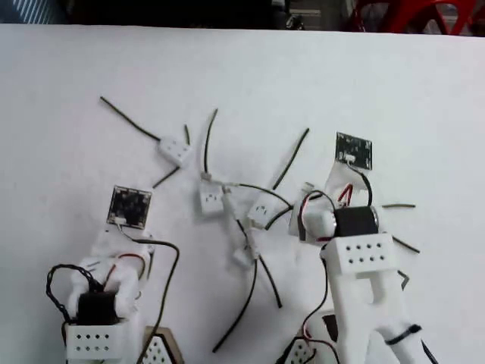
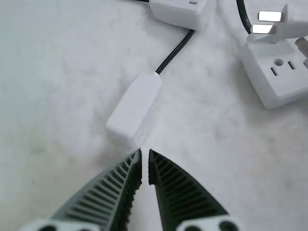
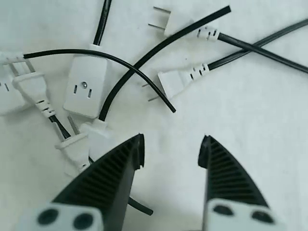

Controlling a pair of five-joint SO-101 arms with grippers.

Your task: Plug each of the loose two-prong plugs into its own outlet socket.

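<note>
Fingers of the left gripper (image 2: 144, 161) are pressed nearly together on nothing, their tips just short of a white outlet block (image 2: 134, 109) lying on its side, with a black cord (image 2: 174, 50) running from its far end. The right gripper (image 3: 172, 147) hangs with its fingers wide apart, holding nothing, above the tangle. Four loose two-prong plugs show beneath it: the first plug (image 3: 177, 21) and second plug (image 3: 179, 81) lie out beyond the tips, the third plug (image 3: 32, 85) beside a face-up socket (image 3: 85, 91), and the fourth plug (image 3: 72, 143) close by one finger. From above, the tangle lies mid-table (image 1: 68, 83), between the left arm (image 1: 95, 322) and the right arm (image 1: 364, 262). I count four outlet sockets there: the rear socket (image 1: 176, 152), the centre socket (image 1: 212, 199), the third socket (image 1: 263, 208) and the fourth socket. A broad stretch of white tabletop runs from the tangle to the far edge, and more to either side.
</note>
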